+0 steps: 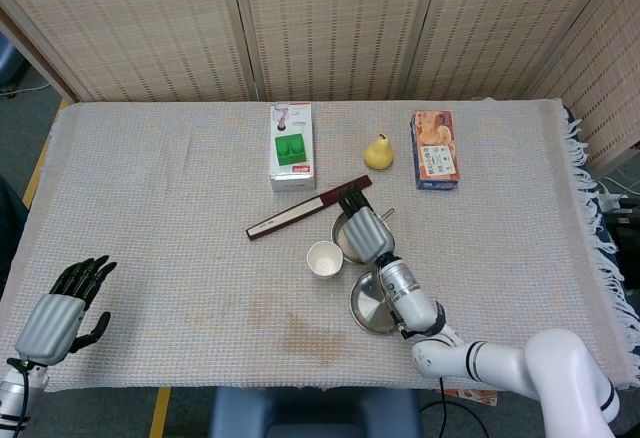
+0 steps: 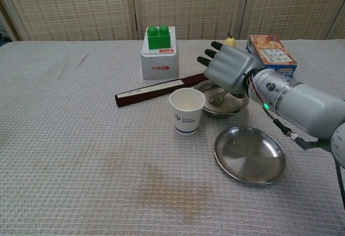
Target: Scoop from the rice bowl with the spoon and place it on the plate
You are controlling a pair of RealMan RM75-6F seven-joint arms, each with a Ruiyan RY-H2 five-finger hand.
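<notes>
We see two hands. Our right hand (image 2: 229,72) holds one small metal spoon (image 2: 216,99), its fingers closed around the handle. The spoon's scoop end sits down in the one shiny metal bowl of white rice (image 2: 233,104), in the middle of the table. Just in front of the bowl lies one round shiny metal plate (image 2: 249,154). Left of the bowl stands one white paper cup (image 2: 187,111) with a small blue mark we cannot read.

Farther back we count one white box with a green block on top (image 2: 159,51), one yellow pear (image 1: 377,151), one orange snack box (image 1: 435,149) and one long dark red case (image 1: 308,208).

Only the head view shows our left hand (image 1: 62,311), at the near left, fingers apart and holding nothing.
</notes>
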